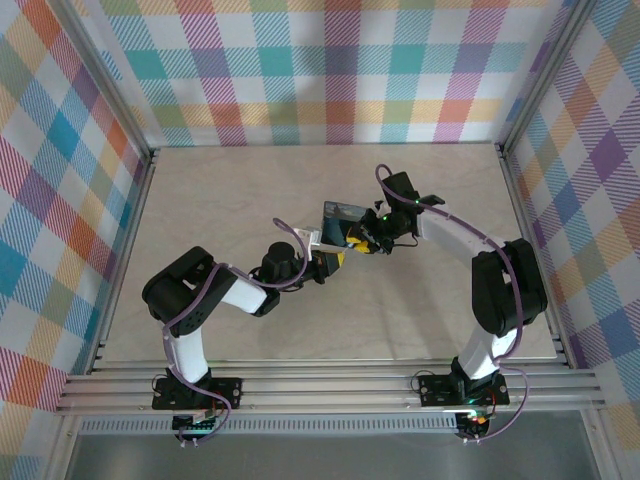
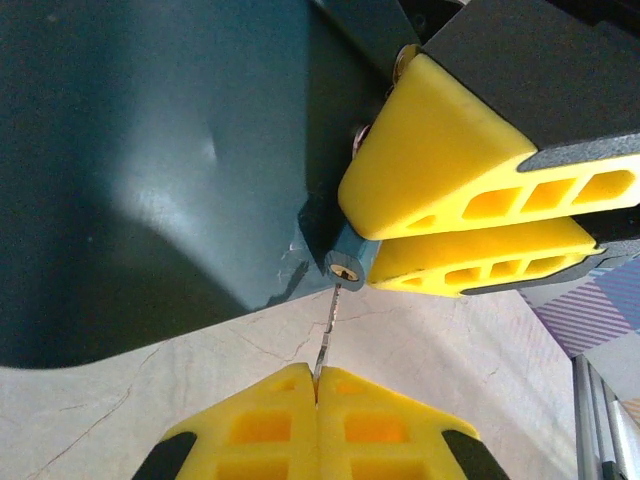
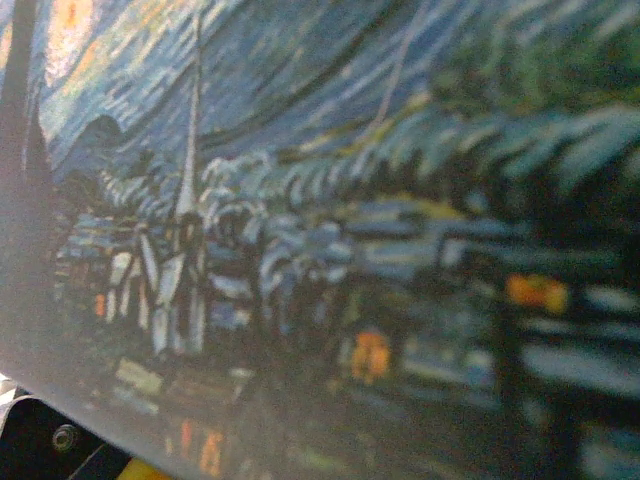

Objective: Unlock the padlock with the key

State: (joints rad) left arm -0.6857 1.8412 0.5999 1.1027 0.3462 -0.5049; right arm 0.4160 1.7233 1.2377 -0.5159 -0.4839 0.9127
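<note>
Padlock (image 2: 345, 268) is being pinched between the yellow fingers of the right gripper (image 2: 365, 235) over the middle of the table (image 2: 150, 420), apparently so that its keyway is being presented to the left arm. The key (image 2: 327, 335) is being clamped in the pressed-together left gripper (image 2: 316, 375). Its long axis is being lined up with the keyway, tip pointing away from the fingers and meeting the slot. Whether it is being inserted cannot be told.

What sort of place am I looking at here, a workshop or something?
Probably a lab robot test cell: left arm and right arm bolted at the edge of a table, aluminium frame around it, plaid backdrop walls.
</note>
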